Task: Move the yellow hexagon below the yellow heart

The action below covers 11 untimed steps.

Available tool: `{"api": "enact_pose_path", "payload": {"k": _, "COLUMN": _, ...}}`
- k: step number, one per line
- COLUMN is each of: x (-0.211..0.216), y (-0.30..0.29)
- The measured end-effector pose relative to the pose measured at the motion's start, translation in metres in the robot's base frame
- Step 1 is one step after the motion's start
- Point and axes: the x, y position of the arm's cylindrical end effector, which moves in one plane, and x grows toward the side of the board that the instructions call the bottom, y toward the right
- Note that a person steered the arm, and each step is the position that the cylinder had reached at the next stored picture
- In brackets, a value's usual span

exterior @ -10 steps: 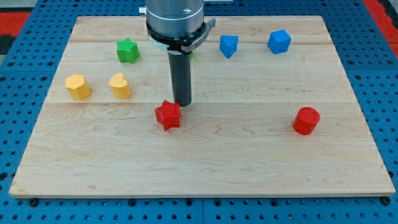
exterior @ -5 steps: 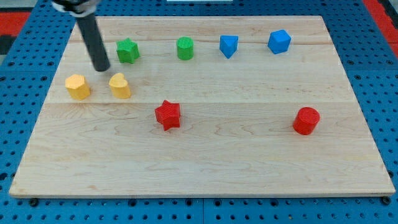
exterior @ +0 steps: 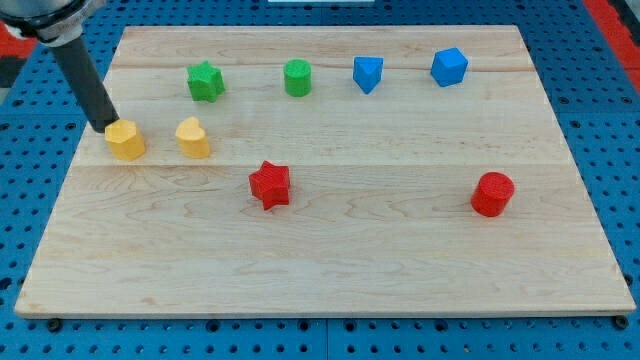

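The board [exterior: 330, 260] was pale wood with a faint grain, lying on a blue perforated surface [exterior: 625, 150]. On it sat a yellow hexagon [exterior: 126, 140], a yellow heart [exterior: 193, 137], a green star [exterior: 205, 81], a green cylinder [exterior: 297, 77], two blue blocks [exterior: 368, 73] [exterior: 449, 67], a red star [exterior: 270, 184] and a red cylinder [exterior: 492, 194]. My tip [exterior: 104, 128] was dark, nearly black.

Bright, even overhead light, no harsh glare on the pale wood worktop [exterior: 330, 260]. Blocks cast only short soft shadows. Focus sharp across the frame, colours saturated. Slight motion blur on the arm housing at the view's top left.
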Motion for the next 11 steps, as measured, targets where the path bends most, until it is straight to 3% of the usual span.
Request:
{"api": "enact_pose_path", "payload": {"k": 2, "x": 0.057, "y": 0.007}}
{"api": "enact_pose_path", "payload": {"k": 3, "x": 0.059, "y": 0.007}}
{"api": "enact_pose_path", "payload": {"k": 4, "x": 0.039, "y": -0.043}}
{"api": "enact_pose_path", "payload": {"k": 6, "x": 0.036, "y": 0.041}}
{"api": "enact_pose_path", "payload": {"k": 11, "x": 0.067, "y": 0.073}}
